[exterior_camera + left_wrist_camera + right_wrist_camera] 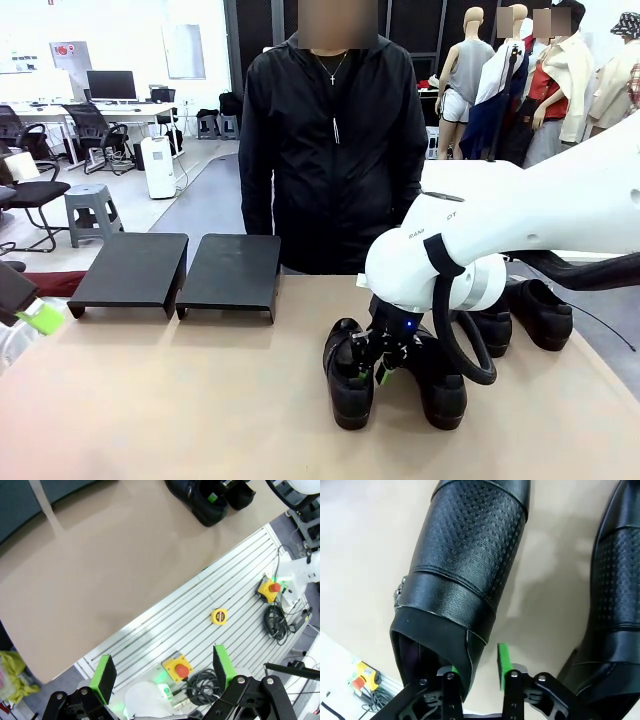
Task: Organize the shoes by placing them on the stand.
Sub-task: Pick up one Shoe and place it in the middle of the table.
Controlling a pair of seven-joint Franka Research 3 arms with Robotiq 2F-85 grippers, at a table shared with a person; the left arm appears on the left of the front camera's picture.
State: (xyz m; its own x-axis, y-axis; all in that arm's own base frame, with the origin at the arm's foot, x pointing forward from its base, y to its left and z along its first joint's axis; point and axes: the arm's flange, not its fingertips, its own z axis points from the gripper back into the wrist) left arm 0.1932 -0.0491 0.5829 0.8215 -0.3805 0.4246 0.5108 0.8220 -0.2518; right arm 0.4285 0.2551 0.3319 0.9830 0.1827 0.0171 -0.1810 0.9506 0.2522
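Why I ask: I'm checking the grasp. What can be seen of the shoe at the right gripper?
The shoe is a glossy black leather loafer with a grid-embossed vamp, a smooth strap with small metal trim, and a dark inside. It stands upright on the tan table, toe away from the right gripper. The gripper's fingers straddle its collar edge, one inside, the green pad outside with a gap. A matching shoe stands beside it, apart.

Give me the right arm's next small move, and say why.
Probably finish closing the right tool on the front-left shoe at its collar. One finger sits inside the opening and the green pad is just outside the side wall, but a firm pinch isn't evident yet. Lifting toward the stands now would risk dropping it.
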